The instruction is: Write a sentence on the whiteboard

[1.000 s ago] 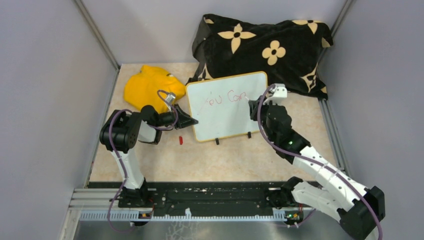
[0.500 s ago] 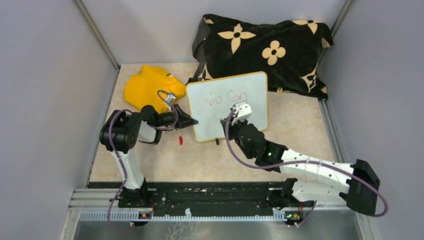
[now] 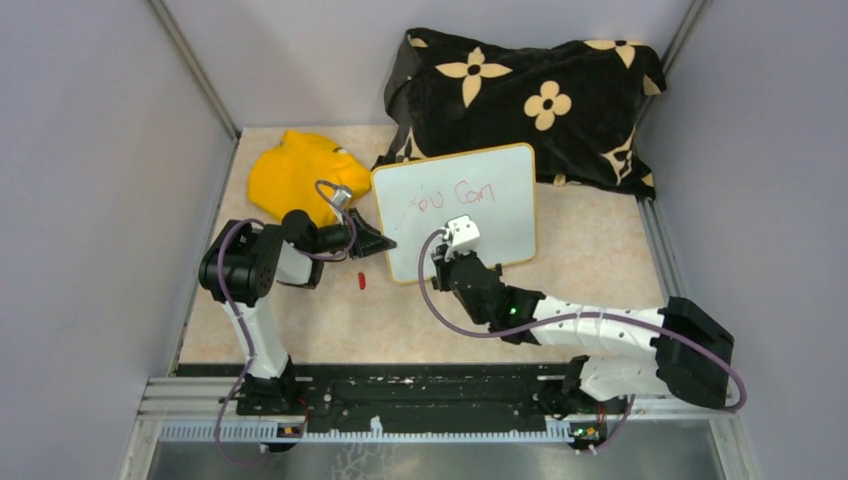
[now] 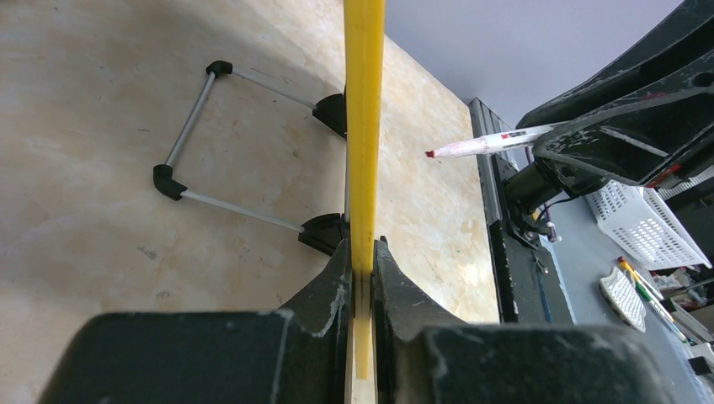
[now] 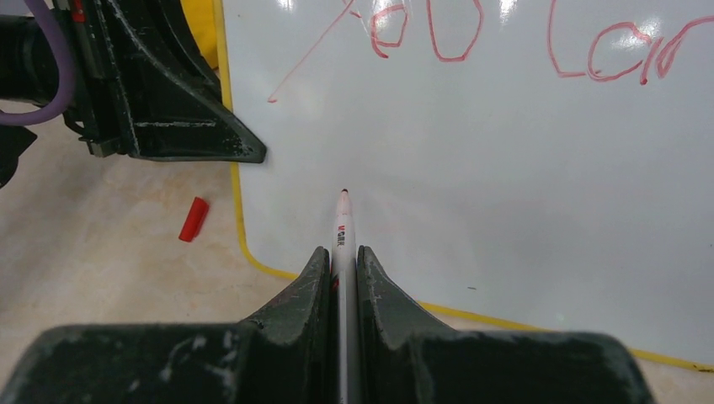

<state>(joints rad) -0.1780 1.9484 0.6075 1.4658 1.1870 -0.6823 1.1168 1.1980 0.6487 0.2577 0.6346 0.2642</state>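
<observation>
Left hand (image 4: 362,252) pinches glossy whiteboard (image 5: 505,168) at its yellow rim; right hand (image 5: 341,261) clamps slim white marker (image 5: 343,227)

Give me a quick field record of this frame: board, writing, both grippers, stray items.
whiteboard: standing on black feet
sentence: only "You Can" written, red; lower half blank
left gripper: shut on whiteboard's left edge
right gripper: shut on marker, tip aimed at blank lower-left area
cap: red, on table left of whiteboard
cloth: yellow, behind left gripper
</observation>
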